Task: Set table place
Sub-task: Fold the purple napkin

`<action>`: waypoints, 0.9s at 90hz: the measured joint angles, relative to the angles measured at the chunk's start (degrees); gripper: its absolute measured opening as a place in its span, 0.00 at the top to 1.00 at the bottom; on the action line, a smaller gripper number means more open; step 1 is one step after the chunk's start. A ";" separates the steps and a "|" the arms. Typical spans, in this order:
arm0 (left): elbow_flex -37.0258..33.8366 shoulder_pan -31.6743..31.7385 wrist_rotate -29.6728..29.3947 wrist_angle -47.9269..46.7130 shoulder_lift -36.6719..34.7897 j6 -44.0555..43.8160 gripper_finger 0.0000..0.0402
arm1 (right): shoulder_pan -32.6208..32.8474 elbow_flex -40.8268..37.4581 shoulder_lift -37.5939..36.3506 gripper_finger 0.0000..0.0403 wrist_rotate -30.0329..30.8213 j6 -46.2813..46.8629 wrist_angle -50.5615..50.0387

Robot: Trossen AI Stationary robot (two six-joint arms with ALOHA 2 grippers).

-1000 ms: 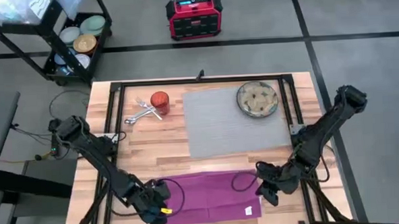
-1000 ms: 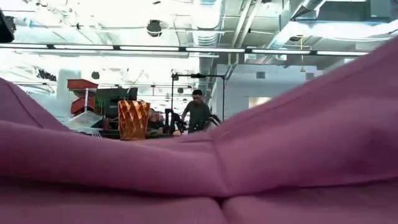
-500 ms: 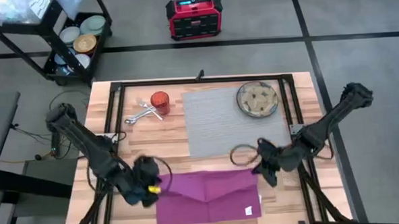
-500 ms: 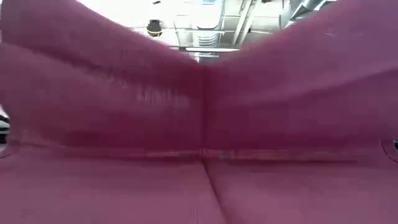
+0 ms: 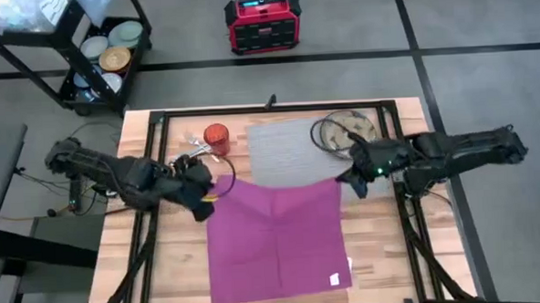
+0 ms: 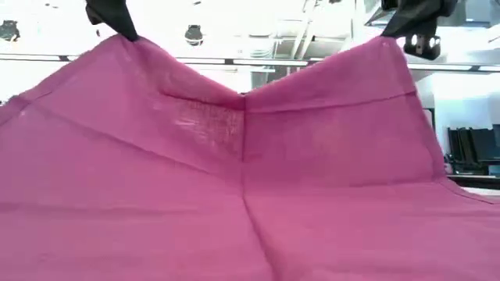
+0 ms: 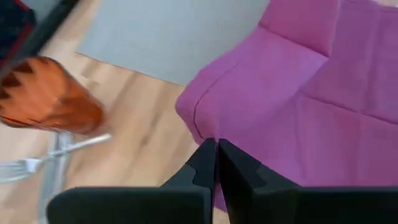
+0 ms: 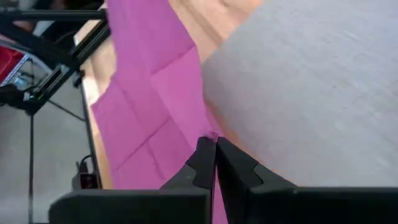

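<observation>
The magenta napkin [image 5: 278, 238] is spread open over the near half of the table [image 5: 385, 265], from the table's centre down to 6 o'clock. Its 2 far corners are lifted, each pinched in a claw, and the far edge sags slightly between them and overlaps the near edge of the grey mat [image 5: 293, 150].

The left gripper [image 5: 205, 184] sits at about 9 o'clock from the table's centre, its fingers [image 7: 205, 165] closed tight on the napkin's far left corner; the cloth runs away from it toward 4 o'clock. The left wrist view shows the corner folded over right at the fingertips.

The right gripper [image 5: 351, 173] sits at about 3 o'clock, its fingers [image 8: 204, 163] likewise pressed together on the far right corner, with the cloth falling away toward 7 o'clock. That claw hovers over the mat's near right edge.

In the low view the napkin [image 6: 242, 195] fills nearly the whole picture, hanging from both claws with a crease down its middle.

At 11 o'clock, just beyond the left claw, stand the orange cup [image 5: 216, 136] and the cutlery [image 5: 190, 151] beside it on bare wood. The plate [image 5: 349, 132] lies at 1 o'clock on the mat's far right corner, just beyond the right claw.
</observation>
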 joint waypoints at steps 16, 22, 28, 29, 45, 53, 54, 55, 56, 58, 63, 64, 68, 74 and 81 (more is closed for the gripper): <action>0.00 4.36 2.65 0.38 0.79 4.67 1.00 | -4.45 0.00 1.11 1.00 -3.51 -3.00 0.17; 0.00 5.05 2.86 0.72 0.67 5.44 1.00 | -4.75 0.00 1.15 1.00 -3.87 -3.51 0.08; 0.00 5.54 2.91 0.77 0.62 6.04 1.00 | -4.78 0.00 1.12 1.00 -4.01 -3.87 0.79; 0.00 5.63 2.93 0.77 0.62 6.14 1.00 | -4.78 0.00 1.08 1.00 -4.09 -3.94 0.94; 1.81 6.91 3.21 0.13 0.44 8.31 1.00 | -6.42 2.46 0.65 1.00 -4.91 -5.77 1.90; 4.97 7.85 3.08 -0.18 0.44 10.54 1.00 | -8.11 6.23 0.85 1.00 -5.26 -7.85 0.51; 5.44 7.99 3.00 -0.19 0.44 10.92 1.00 | -8.36 6.74 0.88 1.00 -5.40 -8.10 0.26; 5.93 8.13 2.85 -0.17 0.44 11.27 1.00 | -8.64 7.23 0.95 1.00 -5.52 -8.48 0.02; 6.43 8.28 2.68 -0.16 0.44 11.63 1.00 | -8.92 7.73 1.02 1.00 -5.64 -8.84 -0.24; 7.44 8.58 2.33 -0.19 0.44 12.27 1.00 | -9.46 8.79 1.20 1.00 -5.88 -9.40 -0.85; 10.10 9.32 1.65 -1.25 0.44 13.69 1.00 | -10.74 11.64 1.60 1.00 -6.29 -10.98 -2.68; 10.65 9.47 1.41 -1.62 0.44 13.99 1.00 | -11.02 12.23 1.71 1.00 -6.31 -11.29 -3.13; 12.91 10.12 0.68 -2.82 0.44 15.05 1.00 | -12.03 14.45 2.25 1.00 -6.33 -12.59 -4.98; 16.49 11.21 -0.30 -4.44 0.55 16.70 1.00 | -13.55 17.87 3.20 1.00 -6.33 -14.71 -7.65; 20.56 12.47 -0.89 -7.46 0.60 18.50 1.00 | -15.48 22.27 4.66 1.00 -6.74 -17.04 -10.40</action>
